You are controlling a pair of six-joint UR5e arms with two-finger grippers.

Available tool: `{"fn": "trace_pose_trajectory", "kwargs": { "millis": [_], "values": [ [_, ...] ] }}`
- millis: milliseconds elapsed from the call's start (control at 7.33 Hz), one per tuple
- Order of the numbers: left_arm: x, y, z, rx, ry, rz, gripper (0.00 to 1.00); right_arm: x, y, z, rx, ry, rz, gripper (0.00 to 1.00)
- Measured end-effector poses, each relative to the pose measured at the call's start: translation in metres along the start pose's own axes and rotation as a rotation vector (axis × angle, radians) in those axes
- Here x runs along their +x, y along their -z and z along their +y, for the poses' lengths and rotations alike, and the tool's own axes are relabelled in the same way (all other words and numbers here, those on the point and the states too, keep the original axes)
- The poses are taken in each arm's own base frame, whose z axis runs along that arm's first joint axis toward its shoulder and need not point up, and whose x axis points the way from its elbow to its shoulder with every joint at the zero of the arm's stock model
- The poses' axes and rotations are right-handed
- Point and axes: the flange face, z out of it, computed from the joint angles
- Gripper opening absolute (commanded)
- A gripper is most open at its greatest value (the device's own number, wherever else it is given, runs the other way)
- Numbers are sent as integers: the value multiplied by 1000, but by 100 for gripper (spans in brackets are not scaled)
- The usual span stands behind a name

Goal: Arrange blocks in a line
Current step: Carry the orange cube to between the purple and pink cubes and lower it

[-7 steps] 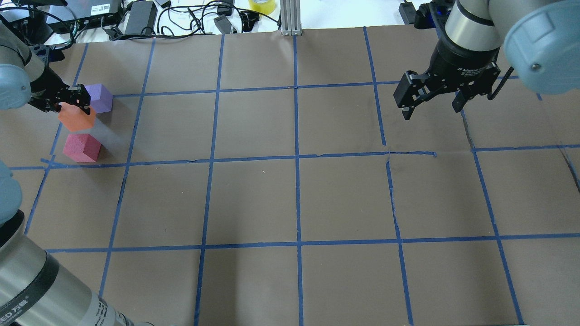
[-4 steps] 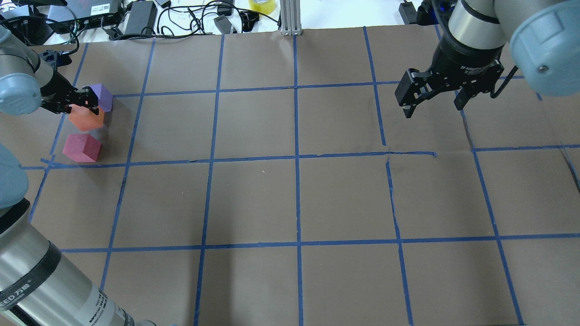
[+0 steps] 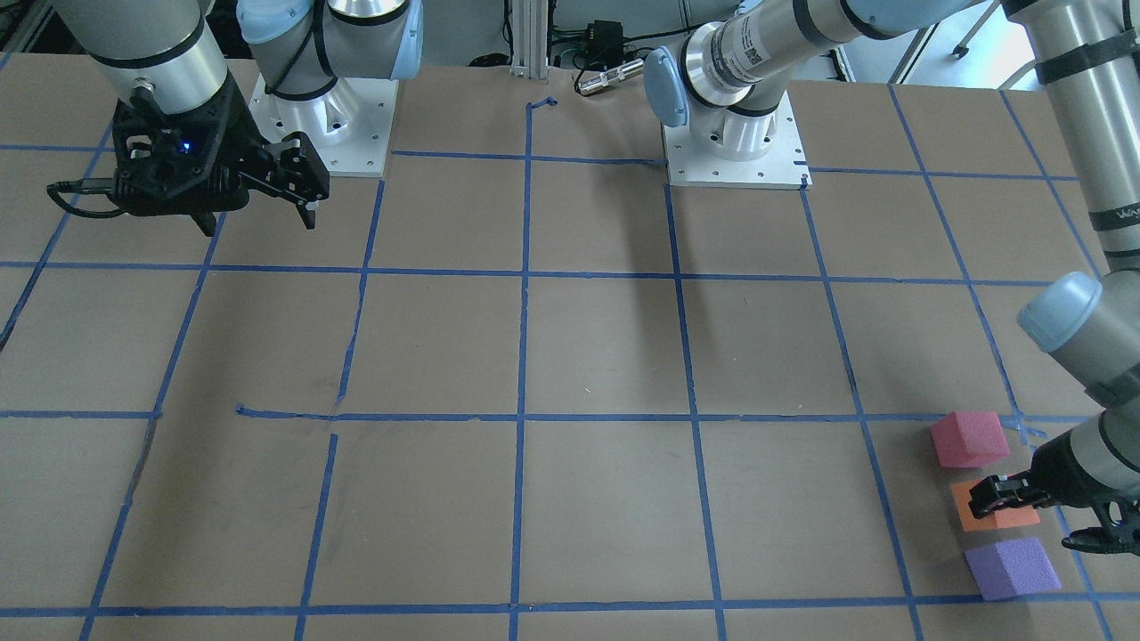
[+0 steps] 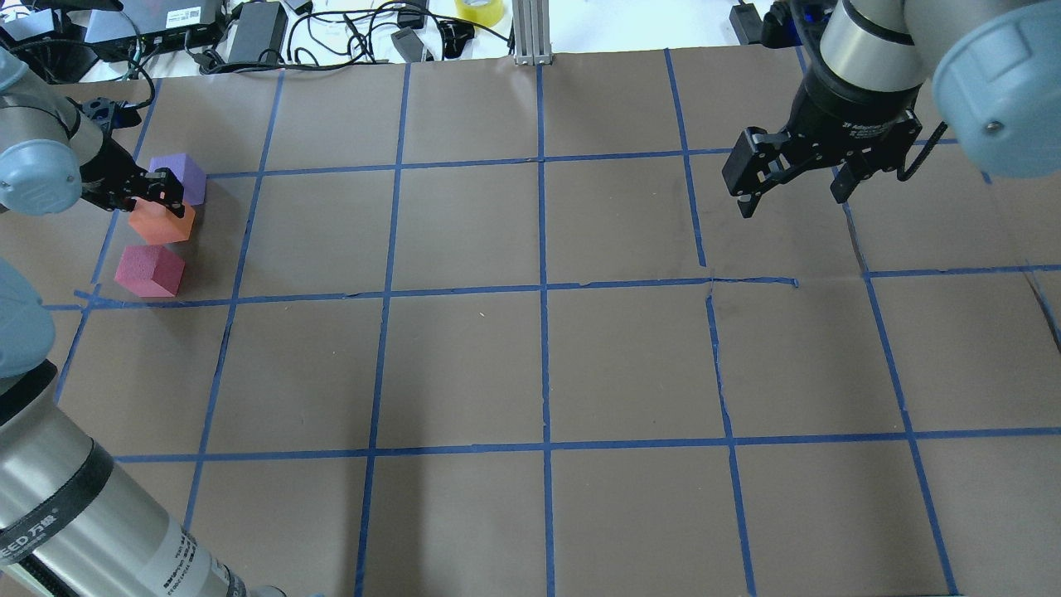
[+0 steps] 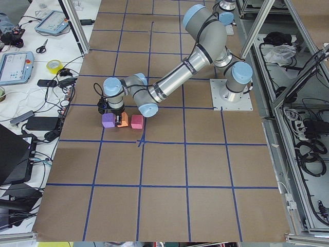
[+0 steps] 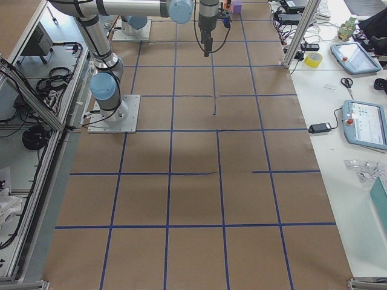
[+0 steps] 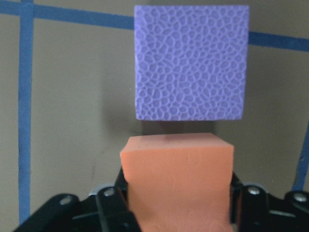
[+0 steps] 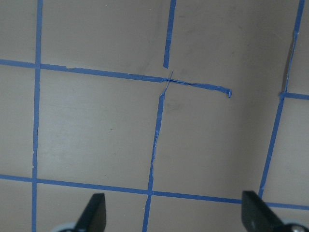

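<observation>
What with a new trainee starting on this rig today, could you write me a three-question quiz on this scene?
1. True or false: the right gripper is holding a block.
2. What sits between the fingers of the left gripper? A: a green block. B: the orange block. C: nothing.
3. Fill in: the block lying nearest the robot's base plates is the ___ one.

Key
1. False. Its jaws stand open and empty above the bare table.
2. B.
3. The pinkish-red block.
</observation>
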Motion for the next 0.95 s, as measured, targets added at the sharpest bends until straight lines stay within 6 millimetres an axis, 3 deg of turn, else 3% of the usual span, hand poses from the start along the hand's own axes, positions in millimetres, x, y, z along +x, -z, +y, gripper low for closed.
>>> {"fn": "trace_pose_trajectory", "kwargs": {
  "millis": [273,409,545,955],
  "values": [
    [0,-2,2,-5,-19,-1,43,0,3,2,10,-1,-2,100],
    [1,-3,3,-9,-25,0,75,-1,4,2,12,-1,-3,100],
    [1,-4,4,-12,-27,0,88,-1,4,2,12,1,-2,100],
    [-1,0,7,-24,-33,-32,99,-1,3,2,11,4,-2,100]
  ]
}}
